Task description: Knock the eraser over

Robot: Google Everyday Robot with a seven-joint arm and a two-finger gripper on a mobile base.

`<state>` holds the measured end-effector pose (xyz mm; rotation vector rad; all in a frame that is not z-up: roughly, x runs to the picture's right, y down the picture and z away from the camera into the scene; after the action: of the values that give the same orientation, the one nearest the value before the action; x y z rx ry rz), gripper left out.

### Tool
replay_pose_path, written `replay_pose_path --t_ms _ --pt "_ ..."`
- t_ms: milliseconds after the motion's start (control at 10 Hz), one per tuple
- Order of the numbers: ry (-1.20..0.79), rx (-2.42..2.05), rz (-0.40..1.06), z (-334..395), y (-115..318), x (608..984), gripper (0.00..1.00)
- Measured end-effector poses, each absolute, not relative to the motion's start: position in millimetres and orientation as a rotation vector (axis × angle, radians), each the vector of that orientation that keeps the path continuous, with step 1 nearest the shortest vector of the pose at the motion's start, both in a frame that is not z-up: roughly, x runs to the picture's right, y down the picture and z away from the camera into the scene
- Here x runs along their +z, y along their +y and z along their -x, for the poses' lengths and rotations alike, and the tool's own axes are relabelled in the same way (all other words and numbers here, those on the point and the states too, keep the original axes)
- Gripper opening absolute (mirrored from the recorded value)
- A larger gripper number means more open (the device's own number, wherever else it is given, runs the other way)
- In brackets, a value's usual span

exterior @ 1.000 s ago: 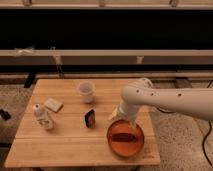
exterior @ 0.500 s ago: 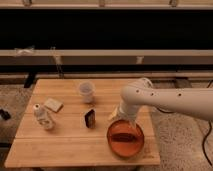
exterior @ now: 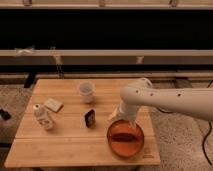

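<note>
1 eraser point(exterior: 89, 118), 1 gripper point(exterior: 115, 116) beside bowl point(exterior: 128, 150)

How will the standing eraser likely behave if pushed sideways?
The eraser stands upright on a narrow end, so it probably tips easily. Its blocky shape suggests it lands flat, not rolling. The gripper hangs beside it, by the bowl.

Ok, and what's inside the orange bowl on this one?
A dark reddish oblong shape lies in the orange bowl; what it is can't be told. The end effector hangs over the bowl's far rim, covering that part, apart from the eraser.
</note>
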<state>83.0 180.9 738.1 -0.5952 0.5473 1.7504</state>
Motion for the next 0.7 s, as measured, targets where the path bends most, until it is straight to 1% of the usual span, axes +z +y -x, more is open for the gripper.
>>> replay_pose_path --t_ms 300,700 --pt "0.555 1.669 0.537 -54.9 187.9 745.7 0.80" --pt "0.543 1.571 0.523 -27.8 197.5 747.3 0.80"
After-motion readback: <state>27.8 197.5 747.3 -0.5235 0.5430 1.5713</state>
